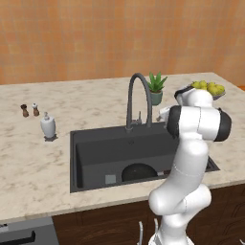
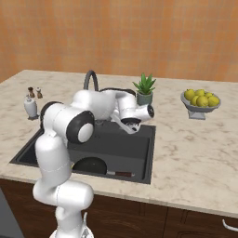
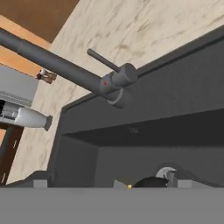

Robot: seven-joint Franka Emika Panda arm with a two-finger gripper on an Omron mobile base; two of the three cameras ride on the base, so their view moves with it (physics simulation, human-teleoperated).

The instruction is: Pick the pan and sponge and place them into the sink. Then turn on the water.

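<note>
The gripper is hanging with jaws spread wide and empty at center frame, over the sink beside the faucet. The pan and sponge are lying in the basin, lower center of the left base view.

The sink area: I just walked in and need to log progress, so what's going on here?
The pan and sponge already lie in the sink. The gripper is open, holding nothing, and hangs over the basin near the faucet, with its side lever in the hand view. No water is running.
</note>
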